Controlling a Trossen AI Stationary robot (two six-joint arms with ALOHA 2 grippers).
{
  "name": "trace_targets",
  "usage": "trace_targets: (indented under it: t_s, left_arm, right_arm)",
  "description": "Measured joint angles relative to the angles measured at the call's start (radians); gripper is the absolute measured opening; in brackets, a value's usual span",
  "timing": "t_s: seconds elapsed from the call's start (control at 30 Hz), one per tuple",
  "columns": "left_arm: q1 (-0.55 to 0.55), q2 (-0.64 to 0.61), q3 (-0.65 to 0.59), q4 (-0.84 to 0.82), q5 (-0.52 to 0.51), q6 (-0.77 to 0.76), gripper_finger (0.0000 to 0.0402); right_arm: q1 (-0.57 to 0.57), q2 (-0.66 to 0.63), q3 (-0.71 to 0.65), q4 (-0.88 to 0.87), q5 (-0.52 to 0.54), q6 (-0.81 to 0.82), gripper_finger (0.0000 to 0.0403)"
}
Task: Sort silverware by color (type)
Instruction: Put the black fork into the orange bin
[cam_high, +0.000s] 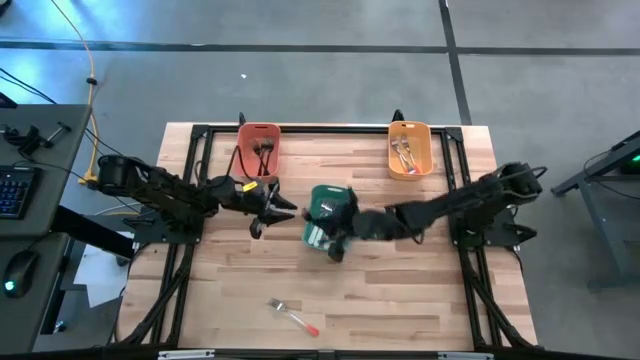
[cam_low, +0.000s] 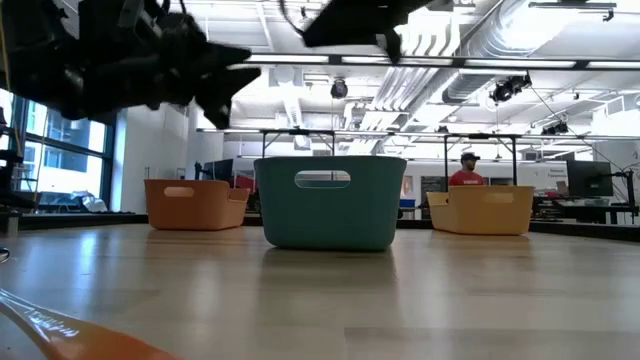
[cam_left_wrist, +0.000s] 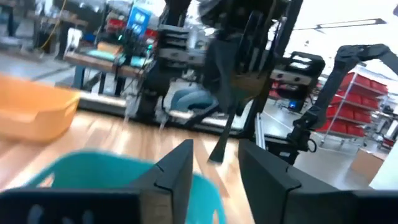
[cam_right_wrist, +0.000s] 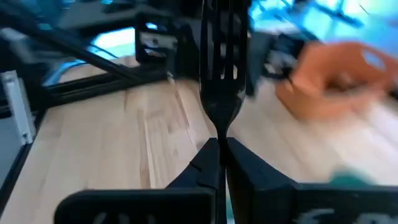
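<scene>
High view: overhead, straight down, far enough to take in the whole table (cam_high: 400, 290), both arms, surrounding floor; low view: at tabletop height, level across the boards toward the room, teal bin (cam_low: 330, 200) centred and near; that bin also shows mid-table from above, and close under the left wrist view; left wrist view: close, facing across the table into the room; right wrist view: close, angled down over the boards; salmon bin (cam_right_wrist: 336, 78) shared with the overhead.
</scene>
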Motion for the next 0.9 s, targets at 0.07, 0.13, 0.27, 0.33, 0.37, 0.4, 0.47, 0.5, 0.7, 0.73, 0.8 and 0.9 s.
trace_targets:
  t_s: [0.07,0.13,0.27,0.33,0.37,0.4,0.47,0.5,0.7,0.73,0.8,0.9]
  left_arm:
    - [0.0,0.0,0.026,-0.004,0.004,0.026,0.0131]
    - [0.003,0.0,0.043,-0.008,0.004,0.056,0.014]
    - [0.02,0.0,0.063,-0.029,0.005,0.075,0.015]
    - [0.032,0.001,0.073,-0.03,-0.004,0.077,0.0153]
    - [0.039,0.002,0.078,-0.03,-0.01,0.077,0.0154]
    - [0.045,0.002,0.085,-0.03,-0.018,0.077,0.0154]
    - [0.054,0.002,0.1,-0.029,-0.042,0.08,0.0154]
    - [0.059,0.002,0.105,-0.027,-0.057,0.094,0.0155]
    - [0.065,0.003,0.132,-0.035,-0.106,0.165,0.0149]
    - [0.065,0.003,0.134,-0.037,-0.114,0.168,0.0145]
    - [0.066,0.003,0.136,-0.04,-0.123,0.168,0.0132]
    - [0.071,0.003,0.137,-0.036,-0.127,0.173,0.0106]
  right_arm:
    - [-0.053,0.009,0.0,0.074,-0.091,-0.115,0.0]
    - [-0.102,0.016,0.0,0.148,-0.172,-0.192,0.0]
    - [-0.176,0.02,-0.001,0.252,-0.269,-0.289,0.0]
    - [-0.202,0.023,-0.003,0.292,-0.31,-0.32,0.0]
    - [-0.216,0.028,-0.003,0.317,-0.331,-0.327,0.0]
    - [-0.227,0.03,-0.003,0.33,-0.348,-0.34,0.0]
    - [-0.249,0.043,-0.003,0.37,-0.385,-0.356,0.0]
    - [-0.259,0.048,-0.003,0.381,-0.404,-0.362,0.0]
    - [-0.315,0.086,-0.004,0.442,-0.476,-0.368,0.0]
    - [-0.324,0.091,-0.003,0.454,-0.492,-0.368,0.0]
    - [-0.338,0.094,-0.003,0.462,-0.514,-0.366,0.0]
    - [-0.353,0.1,-0.003,0.48,-0.519,-0.368,0.0]
